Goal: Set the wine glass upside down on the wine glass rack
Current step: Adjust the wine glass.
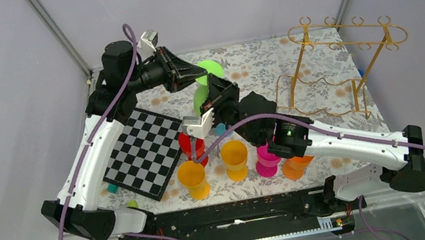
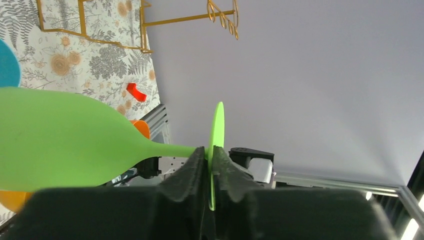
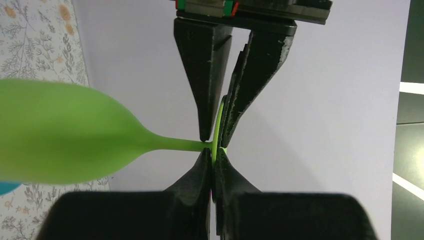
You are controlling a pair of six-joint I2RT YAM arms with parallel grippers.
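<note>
Left: a checkerboard (image 1: 143,150) lies flat on the floral counter (image 1: 321,82), beneath the raised left arm.

Left of centre: the left pincer (image 2: 210,152) is clamped on the thin disc foot of the green wine glass (image 2: 65,140), 1 finger on each face of the disc, which lies level between them.

Centre: the wine glass hangs in the air upside down, clear of the counter. Its stem runs upright and its bowl points away from both sets of fingers. Seen from above, the foot lies over the bowl. The right pincer (image 3: 212,152) is also closed on that foot, gripping the rim opposite the left one, so the 2 sets of fingertips nearly meet at the base of the stem.

Below centre: 5 coloured cups (image 1: 234,158) stand on the counter near the front – red, yellow-orange, yellow, magenta and orange – partly under the right arm.

Right: the wine glass rack (image 1: 344,26), a gold wire stand with curled hooks, stands upright at the rear right corner – well apart from the glass, with nothing hanging on it.
</note>
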